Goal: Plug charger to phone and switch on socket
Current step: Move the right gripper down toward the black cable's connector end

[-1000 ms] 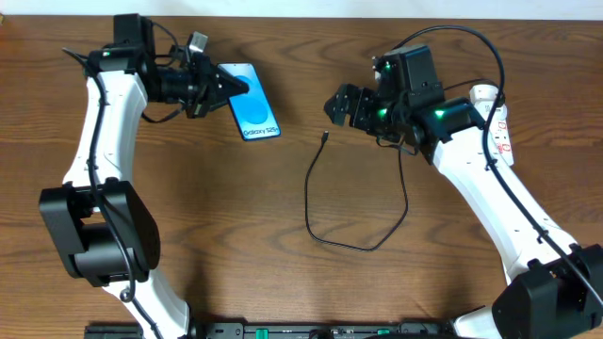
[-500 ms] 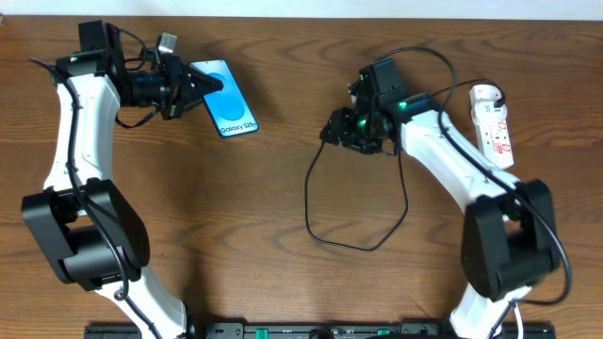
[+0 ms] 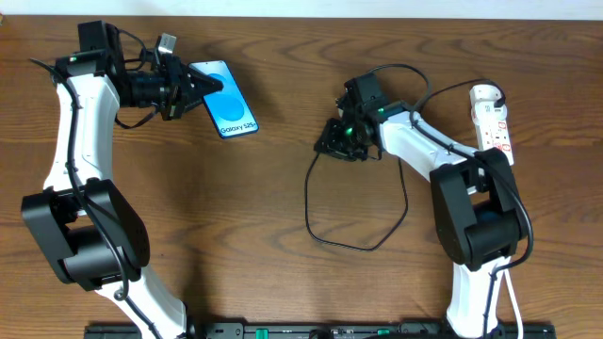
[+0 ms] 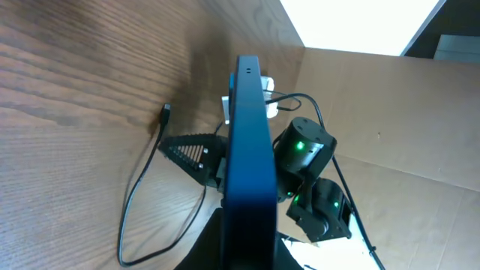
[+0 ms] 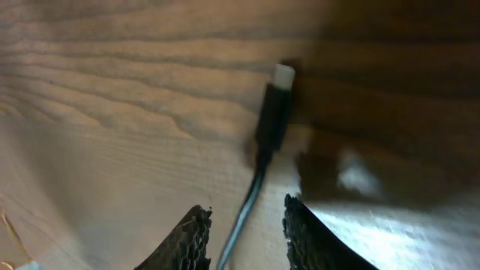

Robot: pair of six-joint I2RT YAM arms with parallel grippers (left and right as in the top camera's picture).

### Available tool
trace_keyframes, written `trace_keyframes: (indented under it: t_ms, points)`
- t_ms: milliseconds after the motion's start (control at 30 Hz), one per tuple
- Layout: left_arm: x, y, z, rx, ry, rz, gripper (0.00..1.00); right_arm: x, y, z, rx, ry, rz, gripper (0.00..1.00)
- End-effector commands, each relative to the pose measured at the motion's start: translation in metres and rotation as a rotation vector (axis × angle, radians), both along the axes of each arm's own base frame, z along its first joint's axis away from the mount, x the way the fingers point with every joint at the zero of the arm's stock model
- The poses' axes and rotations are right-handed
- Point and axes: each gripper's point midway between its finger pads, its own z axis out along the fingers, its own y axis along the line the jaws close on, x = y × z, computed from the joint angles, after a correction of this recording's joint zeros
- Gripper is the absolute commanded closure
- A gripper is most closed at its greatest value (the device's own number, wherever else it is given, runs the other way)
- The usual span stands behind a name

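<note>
The phone shows its blue screen at the upper left, held off the table by its near edge in my left gripper, which is shut on it. In the left wrist view the phone stands edge-on between the jaws. The charger is a thin black cable looped on the table. Its plug tip lies flat on the wood. My right gripper is down over that end, and the cable runs between its fingertips with a gap on each side. The socket lies at the far right.
A white cord runs from the socket down the right side. The cable's loop reaches toward the table's middle front. In the left wrist view a cardboard wall stands beyond the table.
My right gripper has moved left and down onto the charger's plug end, and its jaws have narrowed around the cable. The left gripper shifted left with the phone, then held still.
</note>
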Motion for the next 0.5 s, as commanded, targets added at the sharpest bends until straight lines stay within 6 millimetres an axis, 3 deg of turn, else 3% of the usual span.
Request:
trace_keyframes:
  t_ms: [0,467]
  points:
    - [-0.003,-0.004,0.019,-0.025,-0.054,-0.018,0.93,0.0,0.006,-0.008,0.009,0.005,0.009,0.69]
    - [-0.003,-0.004,0.019,-0.026,-0.053,-0.018,0.92,0.0,0.009,-0.02,-0.061,-0.001,-0.029,0.71]
